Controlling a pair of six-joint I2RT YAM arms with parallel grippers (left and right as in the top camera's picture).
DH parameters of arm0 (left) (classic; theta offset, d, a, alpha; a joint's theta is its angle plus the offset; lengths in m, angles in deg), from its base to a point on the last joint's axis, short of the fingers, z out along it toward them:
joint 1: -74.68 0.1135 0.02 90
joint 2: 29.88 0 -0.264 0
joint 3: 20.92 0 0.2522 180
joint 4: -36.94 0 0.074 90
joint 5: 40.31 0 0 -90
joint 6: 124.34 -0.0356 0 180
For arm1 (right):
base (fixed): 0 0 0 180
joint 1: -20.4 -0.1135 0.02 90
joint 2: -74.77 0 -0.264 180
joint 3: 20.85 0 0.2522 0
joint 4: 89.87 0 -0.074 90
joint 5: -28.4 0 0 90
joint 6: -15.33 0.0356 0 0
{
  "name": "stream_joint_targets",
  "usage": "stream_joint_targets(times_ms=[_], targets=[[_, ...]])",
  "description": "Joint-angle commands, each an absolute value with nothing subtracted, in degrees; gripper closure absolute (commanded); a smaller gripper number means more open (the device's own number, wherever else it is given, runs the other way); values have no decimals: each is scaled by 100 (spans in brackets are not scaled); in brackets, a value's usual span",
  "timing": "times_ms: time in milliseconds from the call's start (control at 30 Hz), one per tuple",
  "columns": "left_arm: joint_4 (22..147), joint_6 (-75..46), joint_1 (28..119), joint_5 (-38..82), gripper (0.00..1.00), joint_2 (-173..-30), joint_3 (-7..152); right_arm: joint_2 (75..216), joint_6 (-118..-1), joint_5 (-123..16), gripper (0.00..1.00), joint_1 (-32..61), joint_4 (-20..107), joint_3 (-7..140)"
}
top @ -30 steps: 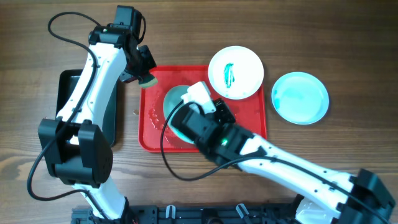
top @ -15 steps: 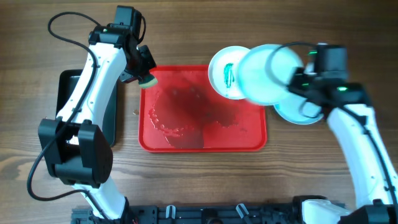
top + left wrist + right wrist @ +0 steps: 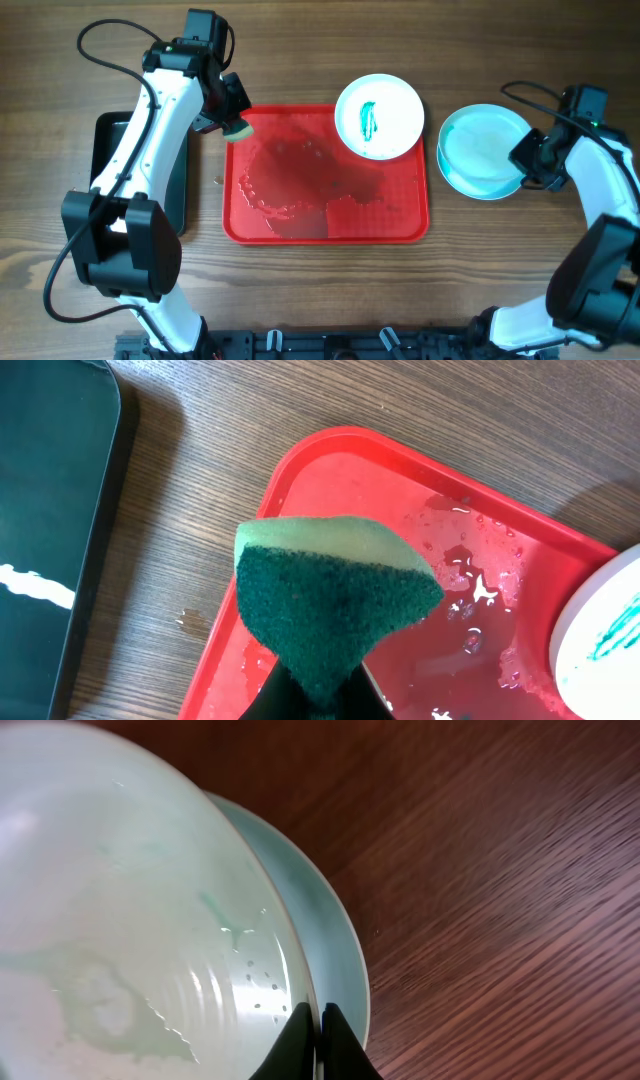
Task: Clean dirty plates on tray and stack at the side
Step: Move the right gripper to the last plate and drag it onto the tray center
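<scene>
My left gripper point(image 3: 232, 118) is shut on a green sponge point(image 3: 238, 128) above the far left corner of the wet red tray point(image 3: 330, 205). The left wrist view shows the sponge point(image 3: 330, 600) and the tray corner point(image 3: 330, 450). A white plate point(image 3: 378, 115) with a teal smear overlaps the tray's far right rim. My right gripper point(image 3: 527, 160) is shut on the rim of a wiped white plate point(image 3: 485, 145), which lies on the pale aqua plate point(image 3: 480, 192) right of the tray. The right wrist view shows the fingers point(image 3: 320, 1025) pinching that white plate point(image 3: 120, 900) over the aqua plate point(image 3: 335, 940).
A black glossy tray point(image 3: 110, 170) lies left of the red tray, under the left arm; it also shows in the left wrist view point(image 3: 40, 510). Water drops and film point(image 3: 270, 200) lie on the red tray. Wooden table point(image 3: 500, 260) surrounds everything.
My right arm lifted the wiped plate off the red tray and carried it right onto the aqua plate. My left arm with the sponge has stayed still.
</scene>
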State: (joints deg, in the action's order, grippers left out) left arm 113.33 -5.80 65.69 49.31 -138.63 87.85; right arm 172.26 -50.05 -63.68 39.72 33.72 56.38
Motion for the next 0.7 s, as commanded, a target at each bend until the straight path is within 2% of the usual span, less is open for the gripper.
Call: stream_joint_targets(times_ms=[0, 67, 233, 300, 333, 500, 567, 667], targets=[[11327, -672, 6569, 4863, 96, -13841, 8795, 17458, -4924, -6279, 86, 3978, 3313, 5598], [11327, -672, 6569, 4863, 96, -13841, 8795, 17416, -4994, -6146, 62, 3978, 3204, 5620], [11312, -672, 6569, 4863, 96, -13841, 8795, 17202, -5553, -5367, 60, 3945, 2782, 6000], [11307, -672, 6569, 4863, 96, -13841, 8795, 17040, -5857, -4701, 56, 3803, 2747, 6191], [11309, -672, 6569, 4863, 96, -13841, 8795, 16931, -5944, -4310, 51, 3613, 2799, 6269], [11309, -672, 6569, 4863, 96, -13841, 8795, 16859, -5129, -4248, 53, 2472, 3367, 6291], [11309, -672, 6569, 4863, 96, -13841, 8795, 16933, -4294, -4790, 59, 1950, 3643, 6291], [11309, -672, 6569, 4863, 96, -13841, 8795, 17139, -3431, -5759, 63, 1379, 3735, 6291]])
